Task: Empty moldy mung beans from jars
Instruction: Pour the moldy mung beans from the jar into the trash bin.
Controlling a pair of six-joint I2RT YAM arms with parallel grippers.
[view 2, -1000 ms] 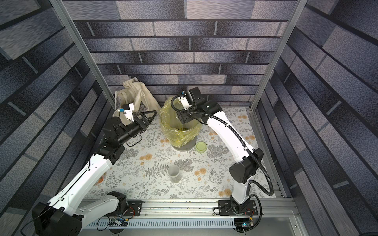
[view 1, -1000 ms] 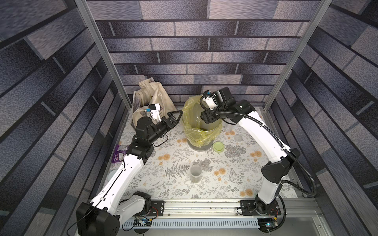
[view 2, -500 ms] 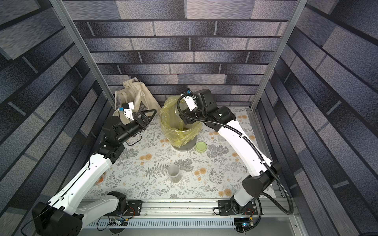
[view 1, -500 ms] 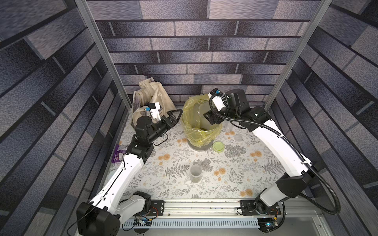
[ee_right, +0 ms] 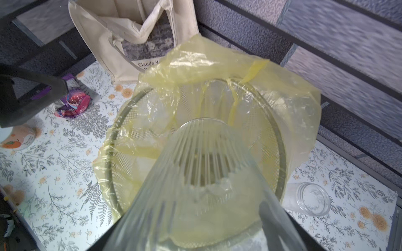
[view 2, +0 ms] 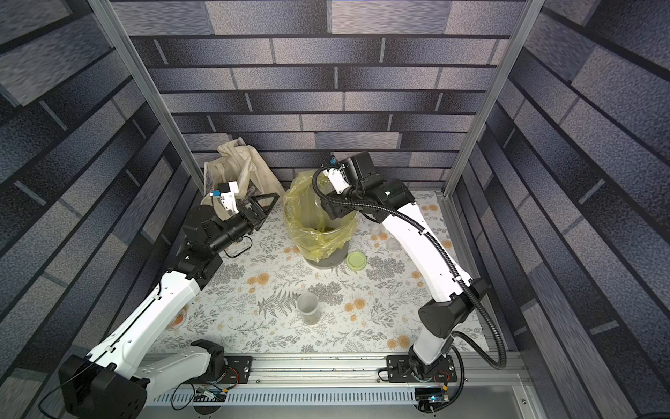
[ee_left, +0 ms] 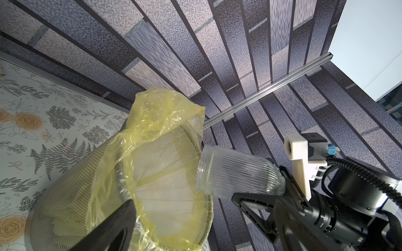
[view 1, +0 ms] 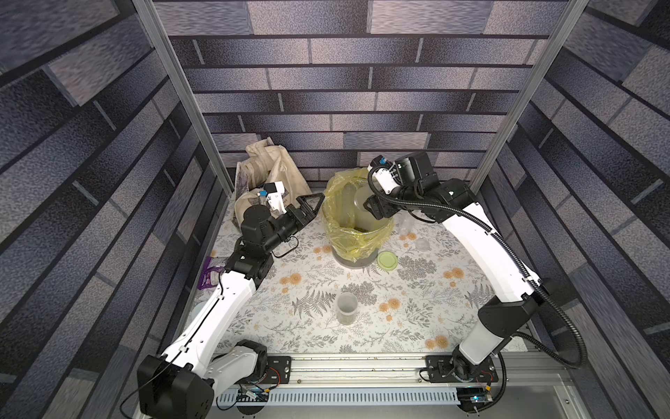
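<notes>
I hold the wide, clear, ribbed jar [ee_left: 237, 173] tipped over the grey mesh bin [ee_left: 65, 206] lined with a yellow plastic bag [ee_left: 165, 113]. Its long axis slants downward, with the threaded mouth aimed into the bag's opening just past the rim and the base up and back toward the arm. The right gripper [view 1: 377, 209] is clamped across that base end, jaws kept fairly wide by the jar's girth (in the right wrist view one dark finger [ee_right: 274, 221] runs along the ribbed wall). The left gripper [view 1: 312, 206] is spread fully beside the bin, touching nothing. A dull olive patch of mung beans [view 1: 358, 228] lies at the bottom of the bag. A round lime-green lid [view 1: 387, 260] rests flat on the flowered tablecloth [view 1: 308, 333], just beside the bin's foot. A short clear jar [view 1: 347, 308] stands upright, mouth up, well apart from the bin. Another clear threaded jar [ee_right: 311, 202] is near the bin, but I cannot tell whether it stands or lies. The cream canvas tote bag [ee_right: 121, 32] behind the bin shows "Claude M" before the yellow bag cuts the print off.
</notes>
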